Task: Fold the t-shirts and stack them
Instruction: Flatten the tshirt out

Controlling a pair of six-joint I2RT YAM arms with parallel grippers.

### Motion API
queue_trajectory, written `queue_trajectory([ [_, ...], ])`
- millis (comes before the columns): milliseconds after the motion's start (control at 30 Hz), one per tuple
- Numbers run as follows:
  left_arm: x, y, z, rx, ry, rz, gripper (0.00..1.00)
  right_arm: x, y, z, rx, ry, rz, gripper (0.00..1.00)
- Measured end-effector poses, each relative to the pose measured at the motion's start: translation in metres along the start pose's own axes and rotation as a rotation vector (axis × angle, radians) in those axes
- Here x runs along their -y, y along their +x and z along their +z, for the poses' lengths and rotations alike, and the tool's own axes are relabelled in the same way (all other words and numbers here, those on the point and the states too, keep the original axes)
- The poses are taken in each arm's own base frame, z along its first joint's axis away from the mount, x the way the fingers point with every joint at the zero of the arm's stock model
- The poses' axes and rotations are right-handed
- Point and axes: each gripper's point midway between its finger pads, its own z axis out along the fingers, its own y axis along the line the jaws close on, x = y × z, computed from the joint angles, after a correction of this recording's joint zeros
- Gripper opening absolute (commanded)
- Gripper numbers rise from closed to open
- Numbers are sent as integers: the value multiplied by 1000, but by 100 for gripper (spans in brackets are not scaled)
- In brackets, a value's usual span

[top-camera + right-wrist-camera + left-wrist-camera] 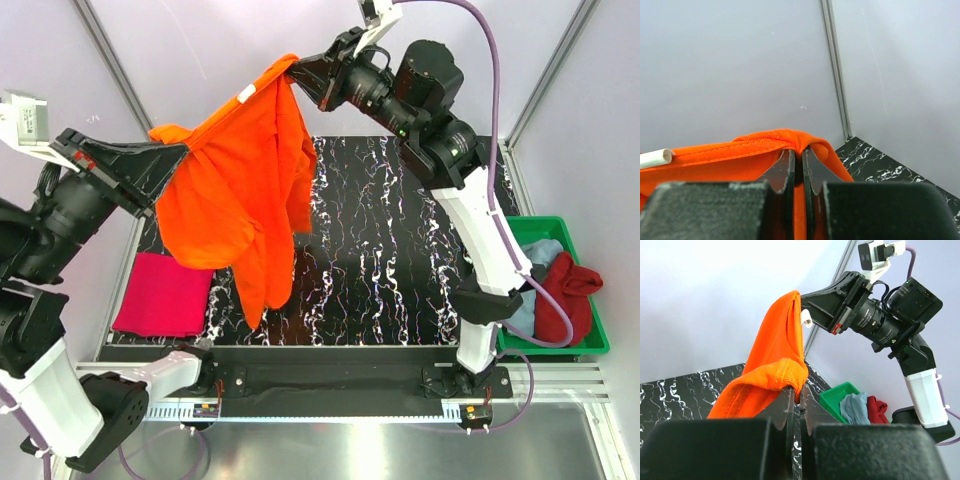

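Left gripper [185, 150]: closed, its 2 fingers pinching a hemmed edge of the orange t-shirt [235, 190]; in the left wrist view the jaws stand almost together with cloth bunched at the tips.
Right gripper [297, 68]: closed, pinching another hemmed edge of the same shirt; in the right wrist view the fold of cloth rides over the fingertips.
Orange t-shirt: held in the air between the 2 grippers, stretched from the left gripper across and up to the right gripper, and hanging in loose folds below both of them over the black marbled table [400, 260].
White tag [246, 94]: on the stretched edge, just beside the right gripper, on the side towards the left gripper.
Magenta t-shirt [160, 295]: folded flat on the table, below the left gripper and well apart from the right gripper.
Green tray [535, 222]: on the table, at its edge on the right arm's side, well apart from both grippers, below and behind the right gripper beside that arm's base.
Tray contents: 2 shirts, both crumpled. The light blue t-shirt [545, 255] lies on the side nearer the right arm, partly hidden behind that arm. The dark red t-shirt [570, 290] lies against it on the outer side and rises above the rim.
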Motion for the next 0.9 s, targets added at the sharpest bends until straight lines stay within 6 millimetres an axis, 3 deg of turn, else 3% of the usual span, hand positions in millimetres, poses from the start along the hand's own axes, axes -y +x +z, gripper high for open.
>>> queue_trajectory([
  [133, 6, 2, -1, -8, 29, -19, 0, 0, 6, -2, -15, -3, 11, 0],
  [200, 5, 14, 9, -38, 59, -56, 0, 13, 26, -7, -58, 51, 9, 0],
  [267, -4, 43, 25, -109, 77, -130, 0, 33, 60, -17, -115, 111, 11, 0],
  [400, -37, 149, 67, -292, 63, -293, 0, 127, 136, -72, -235, 335, 65, 0],
  [467, -43, 221, 87, -439, 49, -359, 0, 172, 171, -104, -296, 449, 123, 0],
  [533, -33, 296, 106, -569, 57, -398, 0, 215, 205, -140, -355, 568, 183, 0],
  [600, -18, 347, 118, -649, 71, -419, 0, 246, 234, -173, -413, 660, 246, 0],
  [733, 22, 415, 142, -758, 120, -419, 1, 289, 277, -241, -513, 825, 393, 0],
  [833, 55, 453, 161, -843, 177, -397, 30, 314, 290, -271, -554, 919, 454, 4],
  [867, 69, 463, 159, -891, 216, -398, 45, 328, 294, -280, -557, 967, 454, 6],
  [900, 81, 473, 153, -937, 251, -396, 54, 346, 296, -288, -561, 1015, 455, 17],
])
